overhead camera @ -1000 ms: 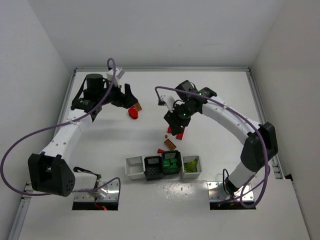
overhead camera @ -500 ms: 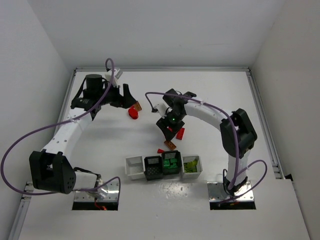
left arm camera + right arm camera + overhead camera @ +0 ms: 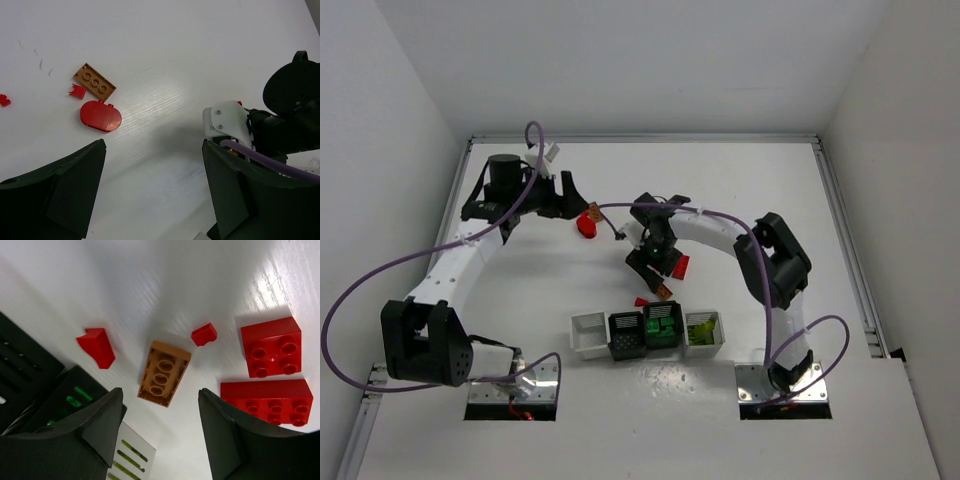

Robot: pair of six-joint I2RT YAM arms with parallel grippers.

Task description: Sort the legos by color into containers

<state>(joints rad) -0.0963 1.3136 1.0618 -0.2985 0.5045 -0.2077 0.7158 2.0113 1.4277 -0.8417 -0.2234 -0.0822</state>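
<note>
White tabletop [image 3: 740,180], closed in by white walls [image 3: 620,60], carries every part of the job.

**Step in hand:** pick-up of the orange-brown brick [image 3: 164,373]. It lies flat, hollow underside up, close behind the containers [image 3: 588,335], near the two black bins. The right gripper [image 3: 159,407] hangs over it, fingers at middling spread, one on each side and apart from the brick. It holds nothing.

**Next move, as judged:** lower, close across the brick's narrow width, lift, and carry it to a bin. Neither left-hand bin shows a colour, so the target bin cannot be told.

**Count**
1. Containers: four, joined in a row, white, black, black, white.
2. Dark green legos [image 3: 662,325] fill the right black bin and yellow-green legos [image 3: 703,328] the right white bin. Their numbers cannot be told.
3. Around the right gripper there are four red pieces: a square block [image 3: 271,346], a long block [image 3: 266,395], a small cube [image 3: 204,334] and a wedge [image 3: 98,346].
4. Well apart, at the far left, lie an orange-brown plate [image 3: 95,81], a red oval [image 3: 101,115], a red clip [image 3: 77,91] and a red scrap [image 3: 4,100].
5. Loose total: two orange-brown, seven red.

The left gripper [image 3: 154,170] stands wide apart and carries nothing, near the far-left group.
</note>
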